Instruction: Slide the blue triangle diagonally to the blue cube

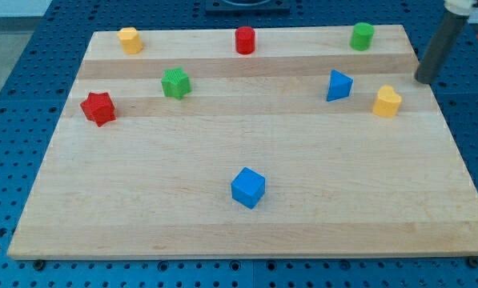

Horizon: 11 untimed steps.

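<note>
Eight small blocks lie scattered over the wooden desk (247, 232), and two of them matter here. The blue triangle (339, 86) sits toward the view's upper right, and the blue cube (247, 188) rests well apart from it, lower and nearer the middle, so the line between them runs diagonally down toward the view's left.

There is no claw on this arm, so nothing is apart, together or clamped; it ends in a dark rod, and my tip (422, 80) stands at the desk's right edge, to the right of the triangle and roughly level with it, touching no block. That side suits the job, I judge: a push toward the cube has to start from the triangle's far, upper-right flank.

The yellow heart-like block (387, 102) lies between my tip and the triangle, slightly lower, and could get nudged if I cut straight across; passing above it looks safer. The green cylinder (362, 36) sits higher up and is clear of the path. The red cylinder (245, 40), yellow block (130, 39), green star (175, 83) and red star (98, 108) all lie far from the route. The task looks not yet begun.
</note>
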{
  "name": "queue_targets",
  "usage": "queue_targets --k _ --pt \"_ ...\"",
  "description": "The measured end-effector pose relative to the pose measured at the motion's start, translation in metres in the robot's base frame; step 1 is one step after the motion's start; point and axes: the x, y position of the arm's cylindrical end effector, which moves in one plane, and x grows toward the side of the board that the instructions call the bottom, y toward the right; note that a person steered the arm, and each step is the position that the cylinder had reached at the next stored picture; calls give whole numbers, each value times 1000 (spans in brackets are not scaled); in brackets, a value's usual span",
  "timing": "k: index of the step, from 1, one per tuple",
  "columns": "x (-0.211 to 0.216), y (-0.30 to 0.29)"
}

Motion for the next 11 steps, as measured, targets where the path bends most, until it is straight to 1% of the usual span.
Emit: queue_targets --k 2,3,4,6,9,11 --pt "-5 -76" --pt "-4 -102" --pt "1 -122" --pt "31 -159" --pt "58 -162" --pt "93 -162"
